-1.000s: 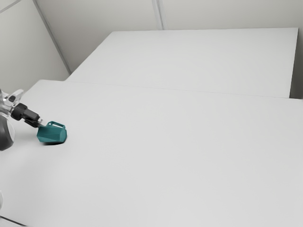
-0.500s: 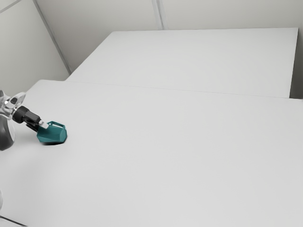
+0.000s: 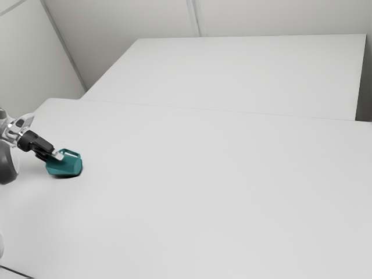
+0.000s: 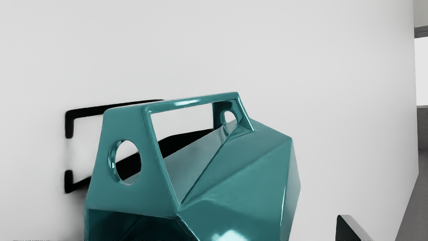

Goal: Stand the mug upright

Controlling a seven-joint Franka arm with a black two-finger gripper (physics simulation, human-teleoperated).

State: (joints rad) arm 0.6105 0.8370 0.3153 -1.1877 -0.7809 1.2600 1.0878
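Note:
At the exterior view's left, my gripper [image 3: 56,155] reaches down to the teal mug [image 3: 68,167], its pale tip overlapping the mug's upper side near the handle. The faceted mug lies on its side on the white table [image 3: 197,186], handle upward. From the wrist, the mug [image 4: 234,174] is close up, with its angular handle [image 4: 194,101] and a dark hollow low on the near side. My gripper [image 4: 351,229] is open: one fingertip stands beyond the mug with a gap between them; the other finger is hidden.
Another white surface [image 3: 244,75] adjoins the table's far edge, with pale walls [image 3: 133,17] behind it. A dark cable [image 3: 16,272] runs at the exterior view's lower left.
My gripper has moved a little toward the exterior view's right and down, so its tip now overlaps the mug more. The mug has hardly shifted, if at all.

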